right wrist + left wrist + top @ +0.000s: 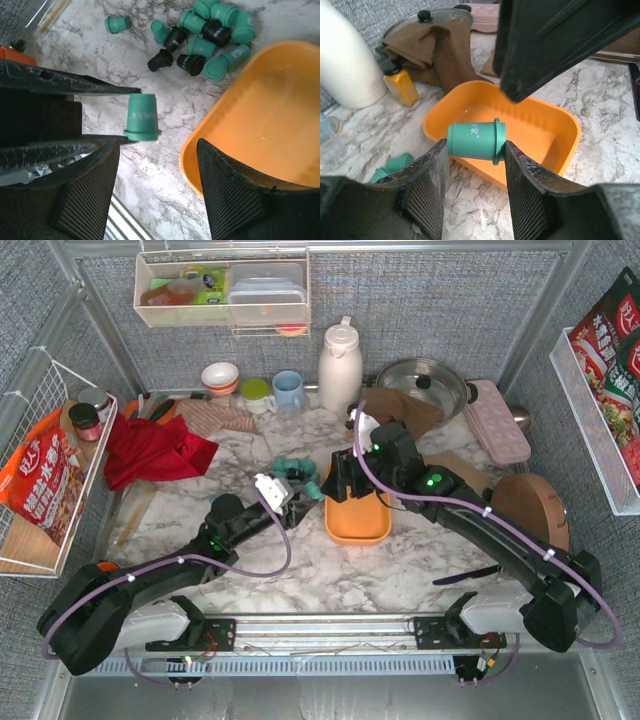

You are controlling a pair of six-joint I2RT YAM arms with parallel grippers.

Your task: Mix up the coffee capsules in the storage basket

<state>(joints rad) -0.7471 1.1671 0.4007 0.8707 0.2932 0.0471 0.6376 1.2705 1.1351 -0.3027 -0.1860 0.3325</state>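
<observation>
The orange storage basket point(360, 525) lies mid-table, and its visible floor is bare in the right wrist view point(260, 115). My left gripper point(475, 152) is shut on a teal capsule point(475, 141), held by its ends high up by the basket's left rim. The held capsule also shows in the right wrist view point(141, 117). My right gripper point(156, 150) is open and empty above the basket's left rim, next to the left gripper point(297, 490). Several teal and black capsules point(210, 30) lie piled on the table left of the basket.
One teal capsule point(117, 23) lies apart from the pile. A small amber bottle point(400, 85), a brown cloth point(440, 50) and a white thermos point(340, 365) stand behind the basket. A red cloth point(150, 450) lies at the left, a pink tray point(497, 420) at the back right.
</observation>
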